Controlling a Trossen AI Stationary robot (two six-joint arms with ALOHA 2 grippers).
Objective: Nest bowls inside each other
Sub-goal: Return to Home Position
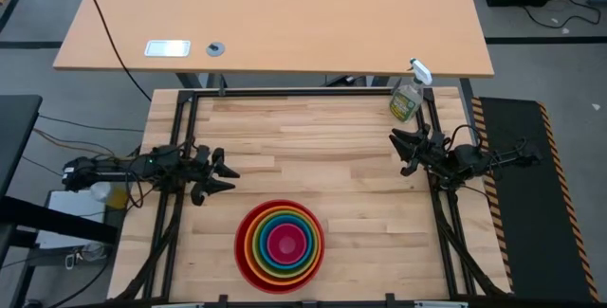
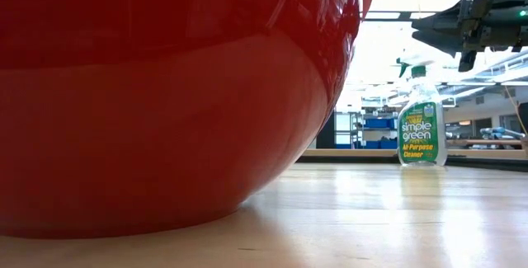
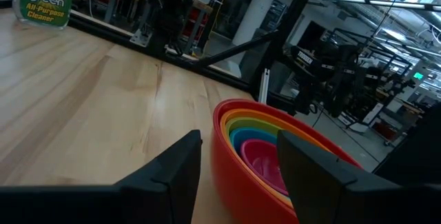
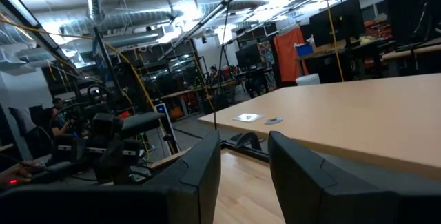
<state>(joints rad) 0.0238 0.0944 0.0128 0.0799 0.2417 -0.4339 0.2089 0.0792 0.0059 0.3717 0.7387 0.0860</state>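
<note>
Several bowls sit nested in one stack [image 1: 280,244] near the table's front edge, standing on the wood. The red bowl [image 1: 244,251] is outermost, with orange, green and blue rings inside it and the pink bowl [image 1: 285,242] at the centre. In the low view the red bowl's wall [image 2: 165,95] fills the left. The left wrist view shows the stack [image 3: 256,156] ahead. My left gripper [image 1: 226,173] hangs open at the table's left edge, above and left of the stack. My right gripper [image 1: 398,150] hangs mostly shut at the right edge, nothing between its fingers [image 4: 207,172].
A green spray bottle [image 1: 406,99] stands at the table's far right corner, also seen in the low view [image 2: 422,128]. Bare wood [image 1: 313,147] lies between the two arms. A black frame [image 1: 285,93] runs round the table; a tan desk [image 1: 285,14] stands beyond it.
</note>
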